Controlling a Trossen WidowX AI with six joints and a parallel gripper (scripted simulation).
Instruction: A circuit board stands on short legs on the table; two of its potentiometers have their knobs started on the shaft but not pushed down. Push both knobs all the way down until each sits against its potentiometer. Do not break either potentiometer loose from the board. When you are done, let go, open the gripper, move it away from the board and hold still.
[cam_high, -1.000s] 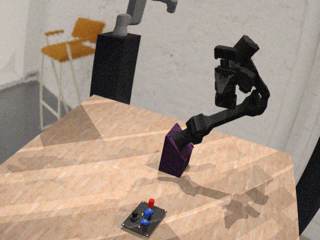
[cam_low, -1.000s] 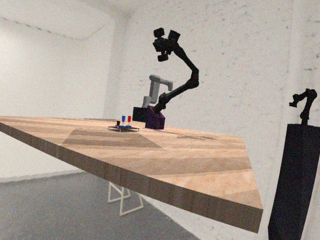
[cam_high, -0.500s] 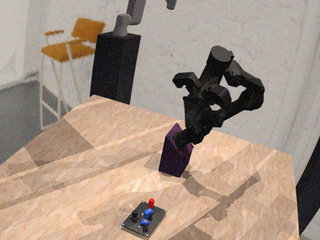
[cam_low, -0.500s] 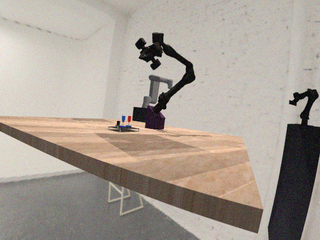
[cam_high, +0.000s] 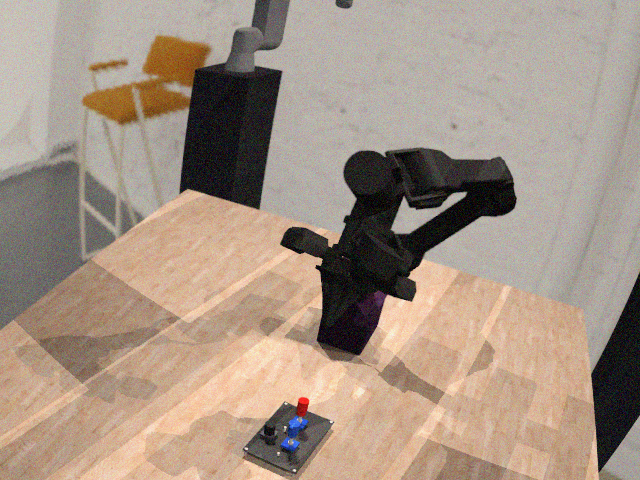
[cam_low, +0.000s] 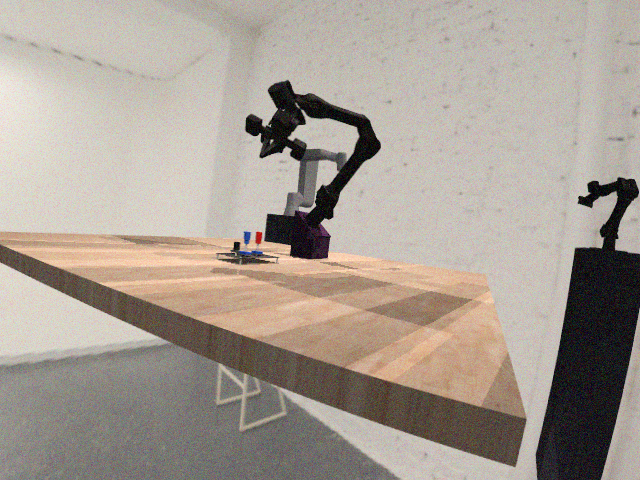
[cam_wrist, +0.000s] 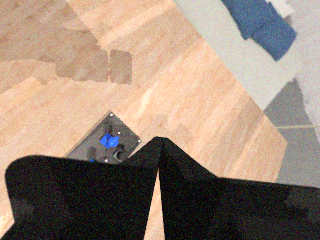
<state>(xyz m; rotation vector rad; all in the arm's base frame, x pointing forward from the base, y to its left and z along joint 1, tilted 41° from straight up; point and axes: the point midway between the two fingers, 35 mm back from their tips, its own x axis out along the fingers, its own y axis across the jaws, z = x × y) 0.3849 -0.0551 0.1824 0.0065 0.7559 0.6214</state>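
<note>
The circuit board (cam_high: 316, 435) (cam_low: 266, 257) (cam_wrist: 128, 135) stands on short legs on the table. A red knob (cam_high: 302, 407) (cam_low: 258, 237) stands high on its shaft, with a gap above its blue potentiometer (cam_low: 257, 252). A blue knob (cam_high: 293, 429) (cam_low: 247, 237) also stands high, with a gap above its blue potentiometer (cam_high: 290, 445) (cam_low: 245, 253). My gripper (cam_low: 262, 155) (cam_wrist: 160, 143) is shut and empty, tips together, high above the table and well clear of the board. In the wrist view the fingers hide part of the board, and the red knob does not show.
A black round part (cam_high: 269, 430) (cam_low: 236, 245) stands on the board beside the blue knob. The arm's purple base (cam_high: 347, 330) (cam_low: 311, 242) stands on the table (cam_high: 206, 356) (cam_low: 310, 330) near the board. A chair and other arms on black pedestals stand beyond the table.
</note>
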